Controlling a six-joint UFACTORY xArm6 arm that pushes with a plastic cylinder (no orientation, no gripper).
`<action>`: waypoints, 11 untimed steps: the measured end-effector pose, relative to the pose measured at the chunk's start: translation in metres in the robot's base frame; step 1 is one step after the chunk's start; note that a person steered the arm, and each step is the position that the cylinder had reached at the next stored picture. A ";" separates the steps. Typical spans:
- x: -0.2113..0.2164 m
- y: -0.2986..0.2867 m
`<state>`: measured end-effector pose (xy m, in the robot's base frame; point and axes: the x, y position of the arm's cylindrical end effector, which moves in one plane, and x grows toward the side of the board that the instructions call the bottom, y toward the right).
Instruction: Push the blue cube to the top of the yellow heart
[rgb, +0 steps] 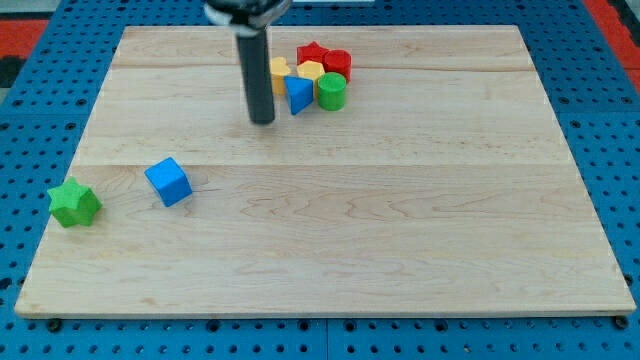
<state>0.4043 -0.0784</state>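
The blue cube (168, 182) lies at the view's left on the wooden board (400, 220), apart from the other blocks. A cluster sits near the view's top centre. In it are a yellow block (279, 70) partly hidden by my rod and a second yellow block (311, 71); I cannot tell which is the heart. My tip (262, 121) rests just left of and below the cluster, next to a blue triangular block (298, 95). The tip is well up and to the right of the blue cube.
The cluster also holds a red star (313, 52), a red block (338, 63) and a green cylinder (331, 91). A green star (74, 203) lies at the board's left edge, left of the blue cube.
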 end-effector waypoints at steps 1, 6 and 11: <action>0.076 0.001; -0.029 -0.137; -0.143 -0.099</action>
<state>0.2617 -0.1778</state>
